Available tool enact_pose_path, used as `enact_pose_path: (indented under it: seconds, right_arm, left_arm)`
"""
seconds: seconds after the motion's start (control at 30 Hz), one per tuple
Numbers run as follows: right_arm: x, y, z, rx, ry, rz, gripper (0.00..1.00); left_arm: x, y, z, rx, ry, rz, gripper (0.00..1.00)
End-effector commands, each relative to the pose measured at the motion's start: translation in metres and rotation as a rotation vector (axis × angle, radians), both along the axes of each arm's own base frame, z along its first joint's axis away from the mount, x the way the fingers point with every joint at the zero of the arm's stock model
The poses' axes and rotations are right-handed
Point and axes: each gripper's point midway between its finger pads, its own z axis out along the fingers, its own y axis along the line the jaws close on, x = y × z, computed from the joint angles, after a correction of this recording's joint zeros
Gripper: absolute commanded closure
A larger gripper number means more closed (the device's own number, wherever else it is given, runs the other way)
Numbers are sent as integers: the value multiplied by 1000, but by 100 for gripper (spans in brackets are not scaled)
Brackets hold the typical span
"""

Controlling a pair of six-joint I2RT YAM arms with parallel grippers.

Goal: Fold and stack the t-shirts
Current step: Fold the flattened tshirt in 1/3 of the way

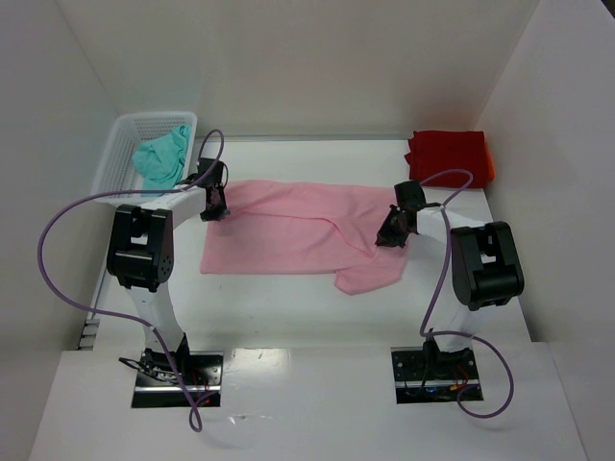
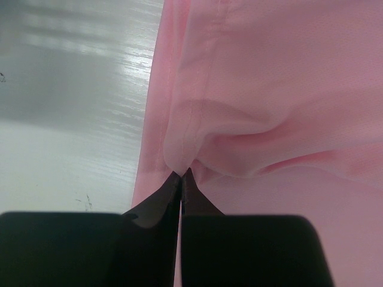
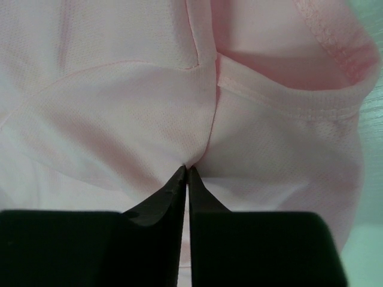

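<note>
You have the pink t-shirt (image 1: 288, 230) lying across the middle of the table (image 1: 288, 307) with its far side folded over toward the near side. It lies crosswise, its soft cloth lightly creased, with one sleeve flaring out toward the near right.

Your left gripper (image 1: 213, 206) pinches the shirt's left edge. In the left wrist view its jaws are pressed together, with a small peak of pink fabric drawn up between the tips. Your right gripper (image 1: 392, 233) grips the cloth near the sleeve seam on the right side. In the right wrist view its jaws are closed on a fold where the seams meet, with a hemmed opening just beyond.

The red t-shirt (image 1: 449, 157) sits folded at the far right corner, well apart from the pink one. The teal t-shirt (image 1: 161, 158) lies crumpled inside the white mesh basket (image 1: 115, 154) at the far left corner.

The table is white and glossy, boxed in by plain white walls (image 1: 317, 58) on three sides.
</note>
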Motion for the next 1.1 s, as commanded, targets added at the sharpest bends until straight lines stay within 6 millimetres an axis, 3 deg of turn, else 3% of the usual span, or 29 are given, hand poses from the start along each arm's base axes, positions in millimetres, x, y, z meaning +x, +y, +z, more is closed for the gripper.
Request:
enact_pose_path:
  seconds: [0.0,0.2,0.33,0.53,0.57,0.63,0.73,0.77,0.83,1.0,1.07]
  right_arm:
    - [15,-1,3,-27,-46,-10,96]
    - [18,0,10,-26,-54,-10,100]
    - [32,0,39,-23,-124,-16,100]
    - [61,0,94,-30,-260,-14,100]
    - [65,1,102,-33,-277,-6,100]
    - [68,1,101,-34,-273,-6,100]
    - [86,2,115,-39,-327,-5,100]
    - [86,2,108,-42,-312,-4,100]
    - [102,2,126,-51,-366,-4,100]
    - [125,-5,143,-80,-421,-12,100]
    - [139,-8,151,-84,-451,-16,100]
  left_arm:
    - [12,0,8,-3,-36,-5,100]
    - [15,-2,11,-13,-44,-10,100]
    - [20,-2,18,-10,-57,-18,100]
    - [32,-2,57,-11,-144,-13,100]
    - [38,2,71,-8,-178,-12,100]
    - [43,2,82,-10,-204,-12,100]
    - [55,11,100,-7,-250,1,100]
    - [59,11,106,-3,-268,-6,100]
    - [65,15,110,-2,-281,3,100]
    - [85,19,133,7,-350,-2,100]
    - [95,21,133,6,-362,-8,100]
